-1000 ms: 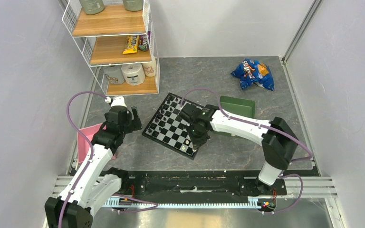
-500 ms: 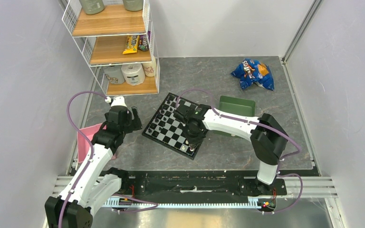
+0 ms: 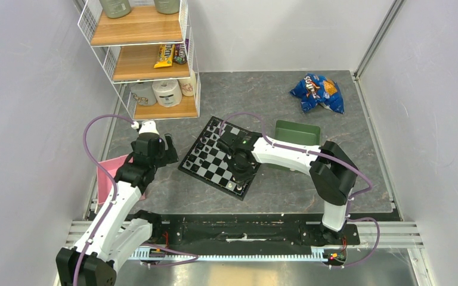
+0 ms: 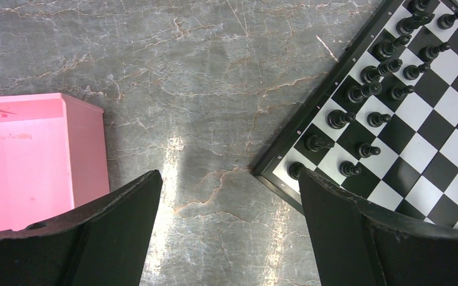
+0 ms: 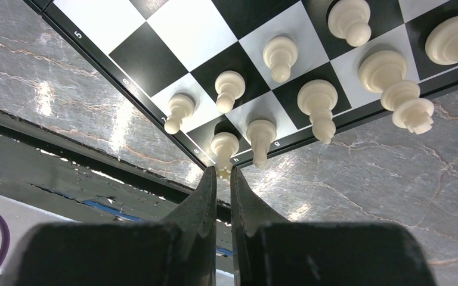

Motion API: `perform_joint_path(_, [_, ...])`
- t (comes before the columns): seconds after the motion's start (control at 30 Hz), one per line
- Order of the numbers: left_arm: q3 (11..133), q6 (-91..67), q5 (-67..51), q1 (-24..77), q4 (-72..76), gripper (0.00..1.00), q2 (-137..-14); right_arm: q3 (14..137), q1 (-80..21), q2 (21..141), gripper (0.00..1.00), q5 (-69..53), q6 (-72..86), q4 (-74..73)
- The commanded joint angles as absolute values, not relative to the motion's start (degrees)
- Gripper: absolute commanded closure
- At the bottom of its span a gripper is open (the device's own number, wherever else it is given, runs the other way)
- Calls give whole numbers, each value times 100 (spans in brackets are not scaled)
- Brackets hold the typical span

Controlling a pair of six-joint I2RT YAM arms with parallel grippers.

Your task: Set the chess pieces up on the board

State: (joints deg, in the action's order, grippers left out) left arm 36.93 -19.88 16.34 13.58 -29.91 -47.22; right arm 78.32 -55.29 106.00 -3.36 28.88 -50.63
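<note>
While the grey marbled table takes up most of the top view, a wire rack with wooden shelves stands at its far left corner. The board lies near the middle of the table, turned at an angle so that one corner points toward the arm bases. A pink bin sits at the table's left edge, well apart from the board. A green tray lies just beside the board's right side, and a blue snack bag lies crumpled farther back on the right. The left gripper hangs over bare table between the pink bin and the board, its jaws spread wide and holding nothing. The right gripper is down at the board's near corner, its jaws drawn almost together and pinching the top of the corner piece, which stands upright on the corner square. Black pieces stand in two rows along the board's edge facing the left arm. Cream chess pieces stand upright in two rows along the opposite edge, under the right wrist.
</note>
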Motion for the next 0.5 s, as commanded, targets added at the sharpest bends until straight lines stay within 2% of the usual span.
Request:
perform_joint_path(0.0, [3825,-2069,1636,1345,-2822,8,-4641,8024,-5550,10654,90,-440,2821,-4977])
perform_joint_path(0.47, [3810,-2077,1653,1345,-2834,8,-4621,7946,-5546,10727,88,-519,2770,-4965])
